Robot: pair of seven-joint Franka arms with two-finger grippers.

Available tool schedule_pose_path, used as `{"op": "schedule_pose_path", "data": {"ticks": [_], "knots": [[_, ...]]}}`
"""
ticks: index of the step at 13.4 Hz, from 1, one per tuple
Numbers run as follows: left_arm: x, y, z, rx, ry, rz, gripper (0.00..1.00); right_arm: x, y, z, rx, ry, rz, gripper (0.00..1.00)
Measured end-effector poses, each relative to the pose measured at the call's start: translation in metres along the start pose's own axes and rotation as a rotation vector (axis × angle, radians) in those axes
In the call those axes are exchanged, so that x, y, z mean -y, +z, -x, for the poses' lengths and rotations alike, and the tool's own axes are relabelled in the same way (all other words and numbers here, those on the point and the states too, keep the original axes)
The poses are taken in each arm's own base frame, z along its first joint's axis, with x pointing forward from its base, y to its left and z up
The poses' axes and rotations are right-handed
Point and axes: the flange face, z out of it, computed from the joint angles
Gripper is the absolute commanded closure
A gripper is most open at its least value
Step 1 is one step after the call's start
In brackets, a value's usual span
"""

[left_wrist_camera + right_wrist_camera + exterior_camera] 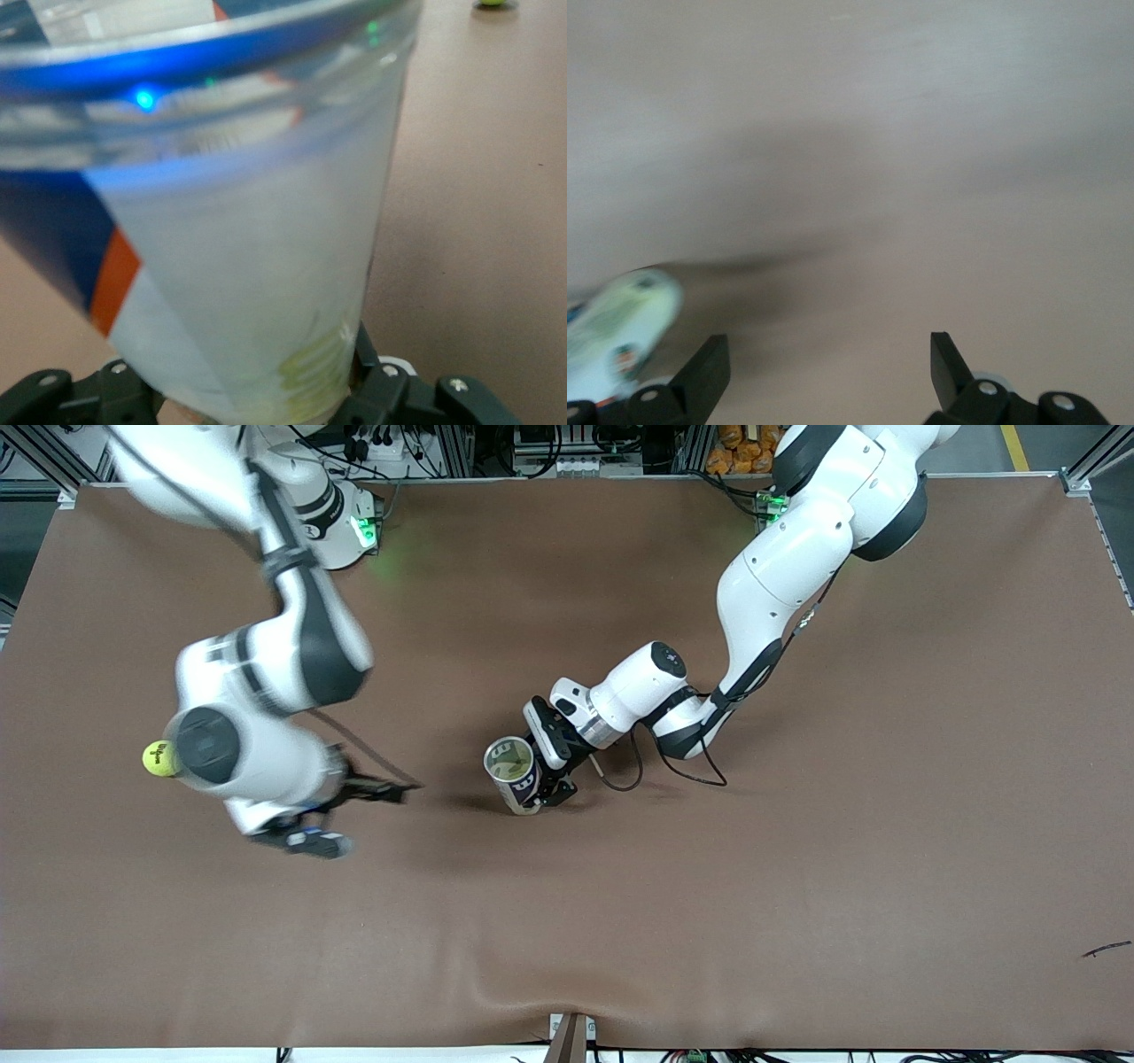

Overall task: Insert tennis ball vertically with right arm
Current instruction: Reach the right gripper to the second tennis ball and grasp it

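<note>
1. Brown tabletop (797,921), two white arms reaching in from the base edge.
2. Clear tennis-ball can (512,772) with blue, orange and white label near mid-tabletop, tilted, open mouth turned up toward the front camera. Taken as landmark.
3. Left claw (551,786) clamped on the can at its lower end; in the left wrist view black fingers (120,390) pressed against either side of the can's (248,266) base, wall filling most of that view.
4. Left arm (780,576) stretched from its base down to the can, wrist low over the tabletop, black cable looped just beside the wrist.
5. Tennis ball (159,758), yellow-green with dark print, on the tabletop well apart from the can, toward the right arm's end. Half hidden by the right arm's (266,664) round joint in the front view. Not in the can.
6. Same ball seen as a small green spot (493,3) at the edge of the left wrist view.
7. Right claw (306,837) up over bare tabletop between ball and can, closer to the ball; blurred.
8. Right wrist view: both black fingers (704,372) spread wide apart, nothing between them, only brown tabletop (877,133) underneath. Claw open and empty.
9. Blurred pale green-and-white object at the edge of the right wrist view; cannot tell what.
</note>
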Motion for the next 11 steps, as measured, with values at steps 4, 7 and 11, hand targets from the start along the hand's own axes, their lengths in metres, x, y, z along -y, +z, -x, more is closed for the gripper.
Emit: {"op": "schedule_pose_path", "data": {"ticks": [4, 7, 11], "knots": [[0.000, 0.000, 0.000, 0.000, 0.000, -0.001, 0.22, -0.130, 0.029, -0.038, 0.067, -0.058, 0.093, 0.00], [0.003, 0.000, 0.000, 0.000, 0.000, -0.005, 0.22, -0.221, 0.051, -0.053, 0.101, -0.180, 0.144, 0.00], [0.005, -0.001, 0.001, 0.000, 0.001, -0.010, 0.22, -0.312, 0.085, -0.057, 0.114, -0.238, 0.159, 0.00]]}}
